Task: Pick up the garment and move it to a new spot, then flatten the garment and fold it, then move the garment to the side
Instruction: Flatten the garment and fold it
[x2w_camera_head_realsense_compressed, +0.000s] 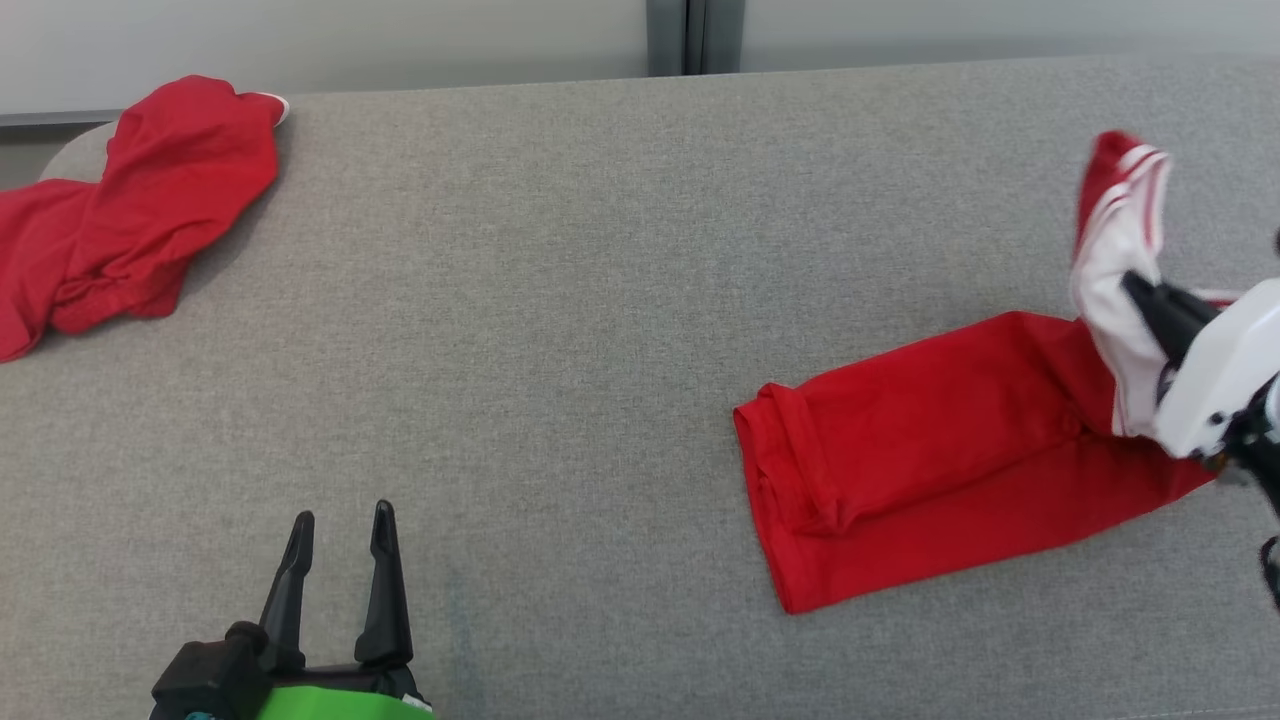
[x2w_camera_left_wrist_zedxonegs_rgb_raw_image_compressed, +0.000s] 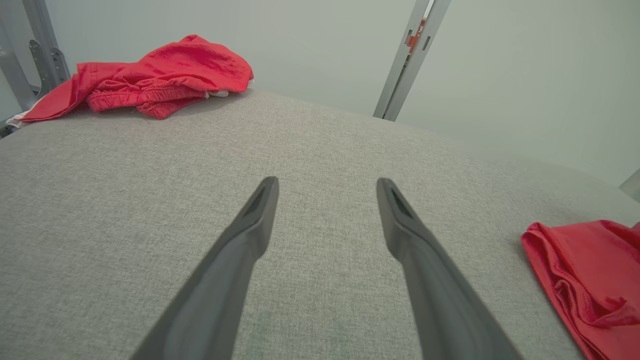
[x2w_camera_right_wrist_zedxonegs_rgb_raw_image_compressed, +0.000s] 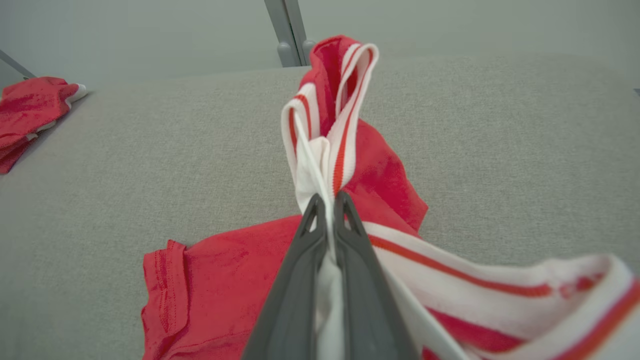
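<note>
One garment (x2w_camera_head_realsense_compressed: 930, 440) lies on the grey bench (x2w_camera_head_realsense_compressed: 560, 300) — right gripper (x2w_camera_right_wrist_zedxonegs_rgb_raw_image_compressed: 327, 200) fingers pinch its white striped band; left gripper (x2w_camera_head_realsense_compressed: 342, 515) fingers spread wide over bare fabric.

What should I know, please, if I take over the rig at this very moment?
Right gripper: shut on the white striped band of the red garment, with that end lifted.
Left gripper: open and empty, over the bare grey surface.
Garment: the rest lies in layers on the right part of the surface. A second red garment lies crumpled at the far left corner.
Done: grip taken; the garment looks partly folded.
To do: probably finish the fold, then move it aside.
</note>
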